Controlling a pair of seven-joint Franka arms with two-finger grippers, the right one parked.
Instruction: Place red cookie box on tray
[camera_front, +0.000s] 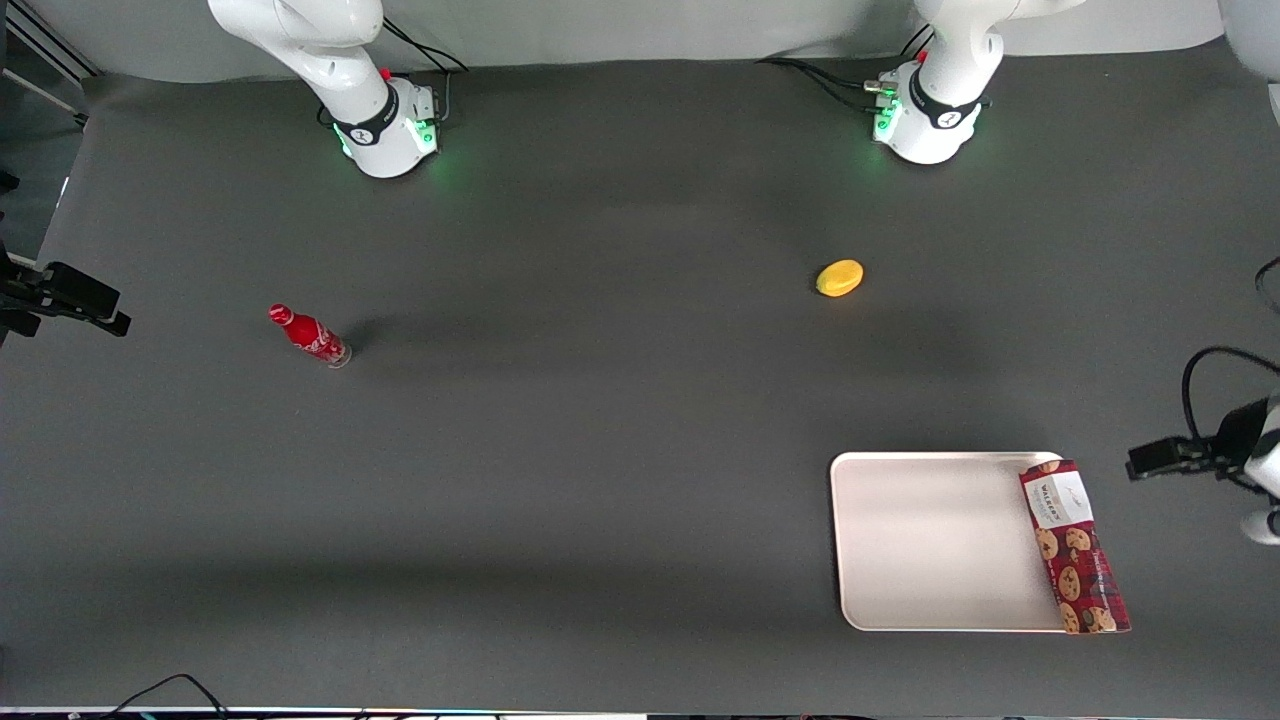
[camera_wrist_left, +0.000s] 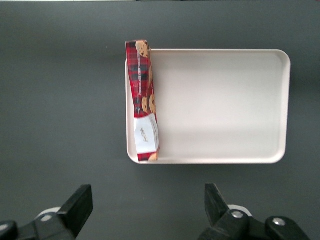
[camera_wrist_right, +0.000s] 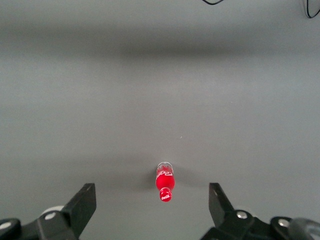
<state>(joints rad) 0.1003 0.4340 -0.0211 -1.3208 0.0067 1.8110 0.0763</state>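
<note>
The red cookie box (camera_front: 1074, 546) lies along the tray's short edge at the working arm's end, resting on the rim. Its white label end points away from the front camera, and its other end sticks slightly past the tray's near corner. It also shows in the left wrist view (camera_wrist_left: 142, 100). The cream-white tray (camera_front: 935, 545) lies flat on the dark table, and the rest of it (camera_wrist_left: 220, 105) is bare. My left gripper (camera_wrist_left: 147, 196) is open and empty. It hangs high above the table, a little way off the tray's long edge and touching nothing. I cannot make out its fingers in the front view.
A yellow oval object (camera_front: 840, 278) lies farther from the front camera than the tray. A small red soda bottle (camera_front: 310, 335) stands toward the parked arm's end and shows in the right wrist view (camera_wrist_right: 164, 182). The working arm's base (camera_front: 925, 115) is at the back.
</note>
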